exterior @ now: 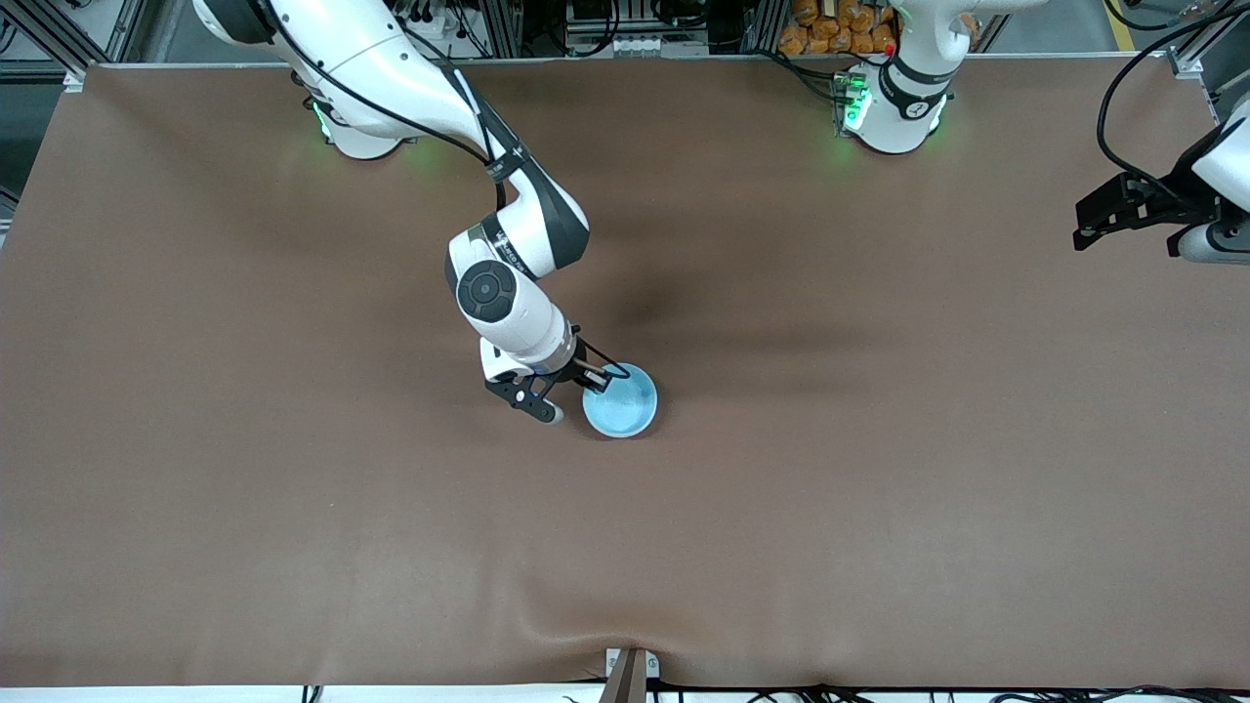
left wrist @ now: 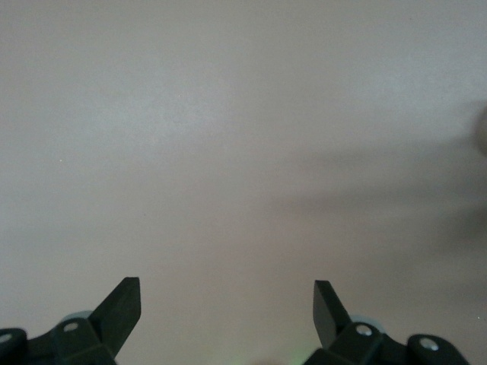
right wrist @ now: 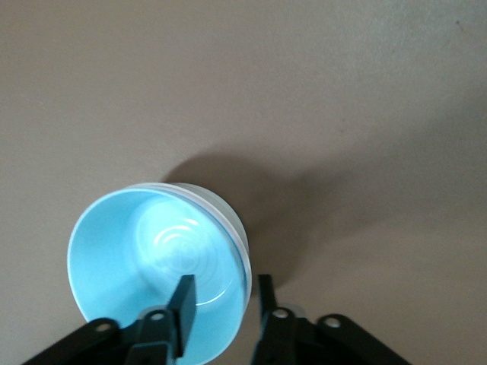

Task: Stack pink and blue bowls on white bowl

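The light blue bowl [exterior: 621, 401] stands upright near the middle of the brown table [exterior: 879, 488]. In the right wrist view the blue bowl [right wrist: 152, 258] sits nested in another bowl. Only that bowl's whitish rim [right wrist: 230, 216] shows, so I cannot tell whether it is the white bowl or the pink one. No pink bowl shows on its own. My right gripper [exterior: 578, 392] straddles the blue bowl's rim, one finger inside and one outside, partly open with a gap to the rim [right wrist: 225, 293]. My left gripper [exterior: 1082, 225] waits open and empty over the left arm's end of the table [left wrist: 227, 293].
The brown table cover has a raised wrinkle [exterior: 547, 625] near the edge nearest the front camera. A small bracket [exterior: 630, 672] sits at the middle of that edge. The arm bases [exterior: 889, 117] stand along the edge farthest from the front camera.
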Motion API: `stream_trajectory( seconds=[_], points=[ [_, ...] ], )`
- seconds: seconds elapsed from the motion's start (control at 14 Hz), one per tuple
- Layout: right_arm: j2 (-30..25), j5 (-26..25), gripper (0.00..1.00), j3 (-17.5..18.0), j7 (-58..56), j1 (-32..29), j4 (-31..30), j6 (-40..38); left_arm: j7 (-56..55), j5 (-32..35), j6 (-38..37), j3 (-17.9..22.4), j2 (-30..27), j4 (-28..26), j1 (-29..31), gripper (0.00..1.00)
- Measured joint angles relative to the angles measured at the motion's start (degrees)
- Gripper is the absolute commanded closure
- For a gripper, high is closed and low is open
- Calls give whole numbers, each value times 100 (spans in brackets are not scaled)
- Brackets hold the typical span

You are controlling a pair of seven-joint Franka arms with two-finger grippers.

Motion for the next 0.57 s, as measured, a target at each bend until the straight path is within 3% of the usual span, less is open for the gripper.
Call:
stream_trajectory(
  seconds=[0.29, 0.57],
  points=[
    [-474, -4, 0, -122, -216, -324, 141, -515, 0, 0, 0, -13, 34, 2, -14, 0],
    [-1284, -33, 0, -192, -1654, -1383, 146, -1805, 0, 0, 0, -15, 62, 5, -13, 0]
  ],
)
